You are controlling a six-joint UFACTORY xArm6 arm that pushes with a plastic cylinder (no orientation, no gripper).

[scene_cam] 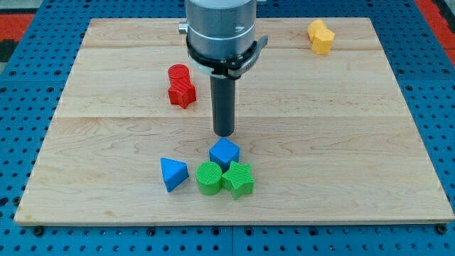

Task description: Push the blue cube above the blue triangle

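Note:
The blue cube [225,153] sits on the wooden board [341,142] below centre. The blue triangle [173,173] lies to its lower left, apart from it. My tip [224,134] stands just above the blue cube toward the view's top, very close to its upper corner; I cannot tell whether it touches. A green cylinder [209,178] and a green star-shaped block [239,179] sit directly under the cube, touching it.
A red block [181,86] stands at the upper left of my rod. A yellow block [320,36] lies near the board's top right. The blue pegboard table [21,107] surrounds the board.

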